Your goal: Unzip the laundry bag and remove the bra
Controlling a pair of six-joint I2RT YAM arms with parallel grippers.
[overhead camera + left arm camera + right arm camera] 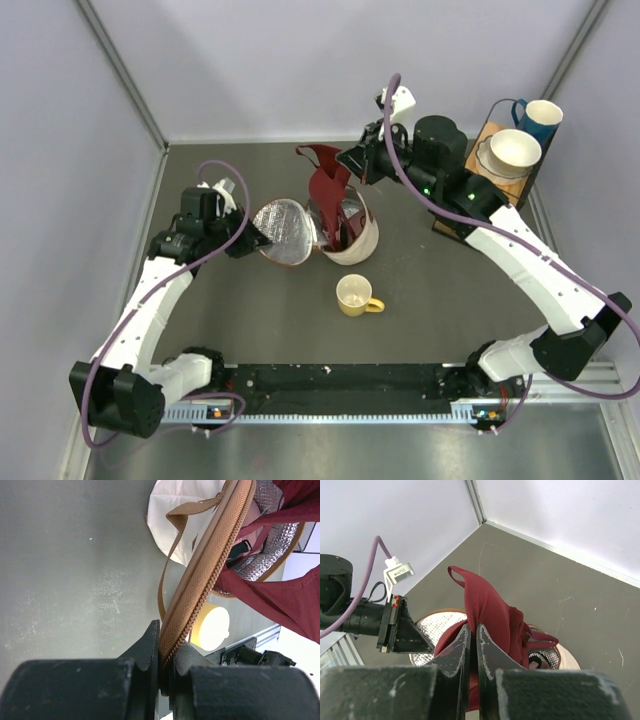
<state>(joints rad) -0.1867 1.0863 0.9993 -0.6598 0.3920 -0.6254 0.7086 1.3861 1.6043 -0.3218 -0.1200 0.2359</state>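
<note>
Jaws of the right gripper [473, 636] are pressed together on a fold of the bra [487, 605], pinching the maroon cloth high up. One strap loop pokes up above the grip. From the overhead view, the bra [327, 188] hangs from that gripper [345, 163] in a long drape, and its lower part trails down into the open mouth of the laundry bag [358, 243]. The bag sits near the middle of the dark grey table [450, 300], its cream wall upright and its silver lining showing inside.

The left gripper [166, 662] is clamped on the brown zipper-edged rim of the lid [210, 565], with the trim squeezed between both fingers. A brown strap [172, 555] loops off that rim towards the cream body. Seen from above, the lid [282, 232] is swung out to the left of the bag, silver inner face up, and the left gripper [256, 240] grips its left edge.

A yellow mug [354, 294] stands just beside the bag on the near side, handle to the right. At the far right edge of the table, well apart from the bag, a wooden board [490, 132] carries a white bowl [515, 149] and a blue mug [543, 118].
</note>
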